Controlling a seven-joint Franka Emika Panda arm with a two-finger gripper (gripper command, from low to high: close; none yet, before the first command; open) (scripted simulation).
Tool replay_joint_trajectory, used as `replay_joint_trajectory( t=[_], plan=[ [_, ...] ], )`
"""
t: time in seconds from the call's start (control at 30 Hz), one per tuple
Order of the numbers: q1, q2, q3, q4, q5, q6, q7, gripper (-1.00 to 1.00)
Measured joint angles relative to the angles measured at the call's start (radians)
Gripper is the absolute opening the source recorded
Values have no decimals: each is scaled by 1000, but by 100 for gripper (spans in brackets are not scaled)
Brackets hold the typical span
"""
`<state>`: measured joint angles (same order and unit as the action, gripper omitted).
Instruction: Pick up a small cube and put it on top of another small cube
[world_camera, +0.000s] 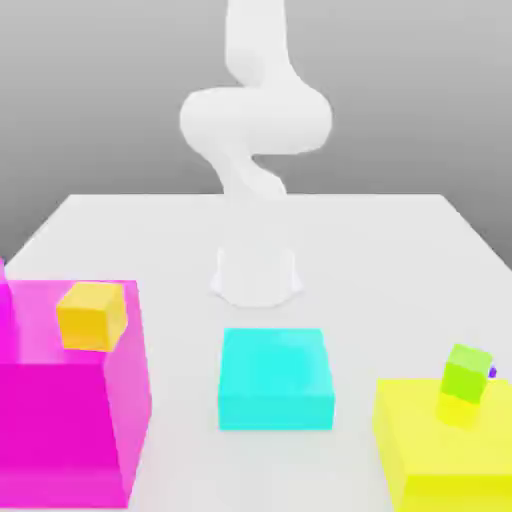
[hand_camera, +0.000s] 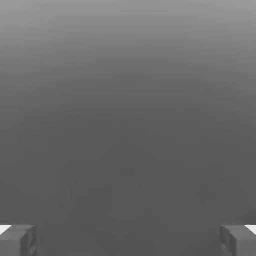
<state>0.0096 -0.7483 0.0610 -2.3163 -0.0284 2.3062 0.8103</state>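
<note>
Exterior view, going from its left to its right, w/ the cyan block (world_camera: 277, 378) as landmark. Well off to the exterior view's left of the cyan block sits a big magenta block (world_camera: 60, 430), taller than the cyan one. An orange-yellow cube (world_camera: 92, 315) rests on the magenta block's top, near its front right corner. Cyan block itself lies flat on the white table (world_camera: 400, 250), roughly mid-frame. Behind the cyan block, farther back on the table, stands the white arm base (world_camera: 256, 272), w/ the arm (world_camera: 256, 115) rising and bending above it.

To the exterior view's right of the cyan block is a yellow block (world_camera: 440, 460), taller than the cyan one. On its top, toward the back, sits a lime green cube (world_camera: 466, 372), a bit tilted. The small cube (world_camera: 491, 373), tiny and deep purple, peeks out just beside the lime green cube on its right side, mostly hidden behind it; can't tell if they touch.

Hand view: gripper (hand_camera: 128, 240) spread wide, fingertips (hand_camera: 17, 240) at opposite edges, nothing between them, only plain grey beyond.
</note>
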Motion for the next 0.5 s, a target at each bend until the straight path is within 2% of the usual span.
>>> replay_joint_trajectory(
  t=[0.27,0.5],
  plan=[
    [-2,273,243,-79,-96,111,179,0],
    [25,526,433,-149,-230,210,384,0]
  ],
)
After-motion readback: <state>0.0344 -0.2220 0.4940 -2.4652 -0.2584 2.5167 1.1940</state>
